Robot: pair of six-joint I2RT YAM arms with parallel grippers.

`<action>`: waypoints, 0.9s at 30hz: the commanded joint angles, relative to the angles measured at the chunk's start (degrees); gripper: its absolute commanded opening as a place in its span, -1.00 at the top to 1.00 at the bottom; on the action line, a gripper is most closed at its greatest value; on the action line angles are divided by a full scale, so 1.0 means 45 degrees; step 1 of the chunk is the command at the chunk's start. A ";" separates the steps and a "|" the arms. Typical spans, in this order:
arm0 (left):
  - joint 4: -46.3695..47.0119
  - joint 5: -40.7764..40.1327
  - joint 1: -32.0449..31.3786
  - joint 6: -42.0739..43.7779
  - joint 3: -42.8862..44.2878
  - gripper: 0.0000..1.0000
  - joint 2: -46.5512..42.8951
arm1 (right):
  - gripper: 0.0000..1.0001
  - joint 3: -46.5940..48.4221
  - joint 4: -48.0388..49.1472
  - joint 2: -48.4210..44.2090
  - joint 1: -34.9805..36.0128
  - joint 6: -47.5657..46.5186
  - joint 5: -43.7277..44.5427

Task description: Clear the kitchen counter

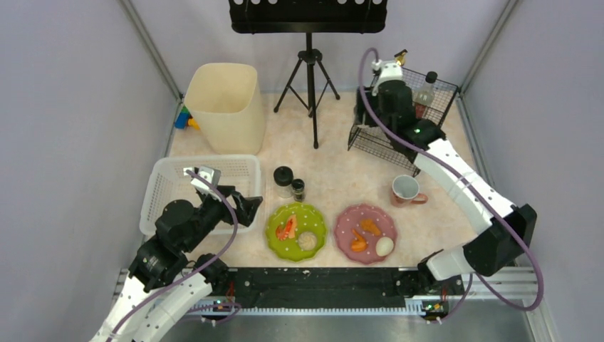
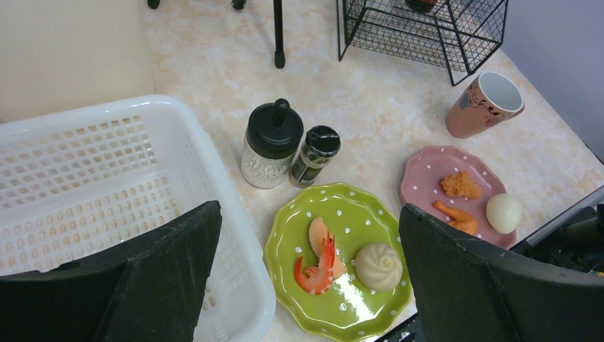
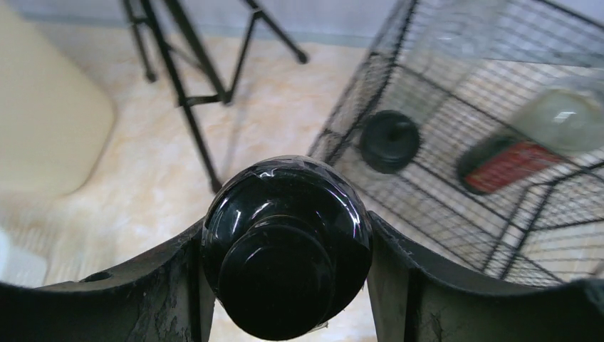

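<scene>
Pinching a black-capped bottle [image 3: 279, 281] in the right end effector [image 3: 286, 226], fingers pressed to either side of the glossy cap. Held at the near-left corner of the wire rack [image 3: 441, 178], at the far right of the bench [image 1: 335, 178]. Not possible to tell whether over the rack's inside or just outside its wall. Already in the rack: a red-labelled bottle [image 3: 509, 164] and a round black item [image 3: 388, 140], both blurred.

Spread wide and holding nothing at the left end effector [image 2: 310, 210]. Hovering between the right rim of the white basket [image 2: 107, 121] and the green plate [image 2: 281, 246].

Bench beneath everything, wall to wall. Left on it:
- green plate with shrimp and bun
- pink plate [image 2: 427, 167] with food
- mug [image 2: 484, 107] near the rack
- shaker jar [image 2: 269, 146] just beside a smaller jar [image 2: 313, 153], both next to the basket
- beige bin [image 1: 226, 107] and tripod [image 1: 310, 78] at the back

Step in hand, by judgement: stowing the bottle in the rack. Early in the task, with most items not yet cleared.

Next, for the right side:
1. Centre the bottle over a free patch of rack floor, clear of the two items inside.
2. Lower it upright.
3. Release only once seated.

Beware of catching the base on the top wire.

For the left side, probably the jars next. Approach from above and close on one jar only, without knocking its neighbour.
</scene>
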 commanded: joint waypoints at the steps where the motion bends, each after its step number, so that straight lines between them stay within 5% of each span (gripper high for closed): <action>1: 0.0246 0.0099 0.0025 0.0119 -0.0058 -0.98 0.0007 | 0.96 0.0135 0.0801 -0.1313 -0.1500 -0.0022 0.0063; 7: 0.0253 0.0401 0.0030 0.0106 -0.0023 -0.98 0.0318 | 1.00 -0.0185 0.1190 -0.1221 -0.3574 0.0505 -0.0606; 27: 0.0352 0.0653 0.0025 0.0105 -0.0081 -0.98 0.0277 | 1.00 -0.1543 0.4240 0.0657 -0.4716 0.0991 0.1246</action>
